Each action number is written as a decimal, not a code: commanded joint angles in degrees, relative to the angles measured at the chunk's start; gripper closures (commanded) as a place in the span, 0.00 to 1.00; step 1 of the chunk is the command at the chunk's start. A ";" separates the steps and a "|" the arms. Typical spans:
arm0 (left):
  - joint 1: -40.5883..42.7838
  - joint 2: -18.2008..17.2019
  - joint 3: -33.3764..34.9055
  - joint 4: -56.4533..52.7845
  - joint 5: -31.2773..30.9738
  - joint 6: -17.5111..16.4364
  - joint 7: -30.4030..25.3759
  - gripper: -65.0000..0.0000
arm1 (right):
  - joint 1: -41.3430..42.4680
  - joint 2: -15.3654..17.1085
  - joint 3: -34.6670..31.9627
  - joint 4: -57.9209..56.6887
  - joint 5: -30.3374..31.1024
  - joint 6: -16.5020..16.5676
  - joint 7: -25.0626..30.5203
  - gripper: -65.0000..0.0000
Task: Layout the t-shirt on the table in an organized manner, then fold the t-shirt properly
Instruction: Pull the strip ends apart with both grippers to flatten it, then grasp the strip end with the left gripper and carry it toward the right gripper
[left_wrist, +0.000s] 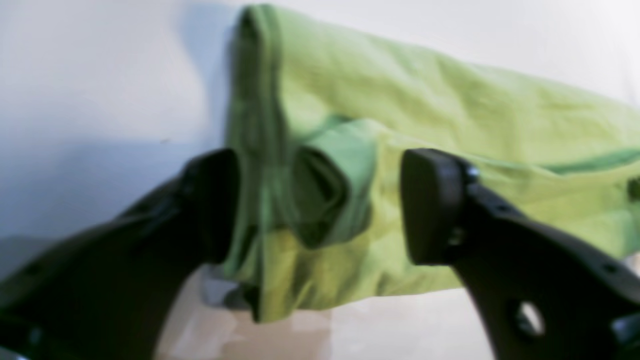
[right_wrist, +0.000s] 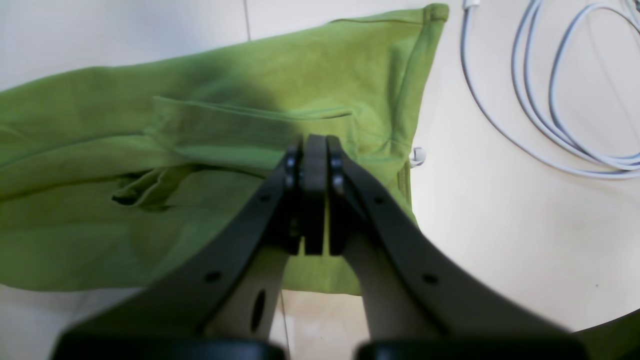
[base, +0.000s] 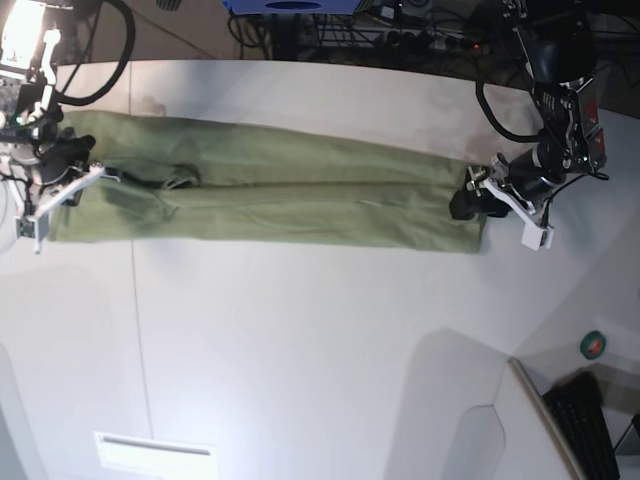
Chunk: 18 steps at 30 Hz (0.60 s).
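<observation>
Bright, even light; left wrist view blurred throughout, base view bowed at edges, glare top-left.

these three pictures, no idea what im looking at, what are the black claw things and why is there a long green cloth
It is one machine with two arms working over a white table, seen by three cameras at the same moment.

The wide picture looks down on the whole scene. The other two come from cameras mounted on each arm's wrist, so the black claws you see up close are each arm's own pincer.

The green cloth is a t-shirt, folded into a long strip across the table, with an arm at each end.

The right pincer is shut over the shirt; whether it pinches any fabric cannot be seen. The left pincer has its jaws apart on either side of the other end of the shirt, not gripping it.

The white loops beside the shirt in the right wrist picture are a cable.
</observation>
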<state>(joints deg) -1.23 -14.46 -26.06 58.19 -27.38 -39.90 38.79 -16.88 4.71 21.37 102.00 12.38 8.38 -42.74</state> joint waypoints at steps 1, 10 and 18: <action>-0.22 -0.71 0.17 0.49 -0.18 -0.10 0.20 0.41 | 0.31 0.52 0.22 0.91 0.23 0.10 1.03 1.00; -0.13 -0.71 0.26 0.49 -0.18 -0.10 0.29 0.99 | 0.31 0.70 0.31 0.82 0.23 0.10 1.03 1.00; -0.22 -0.88 0.00 1.98 -0.10 -0.10 0.29 1.00 | 0.31 0.78 0.48 0.82 0.06 0.10 1.03 1.00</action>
<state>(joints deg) -0.73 -14.31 -25.74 58.92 -26.63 -39.64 40.12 -16.88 4.84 21.43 102.00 12.40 8.38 -42.72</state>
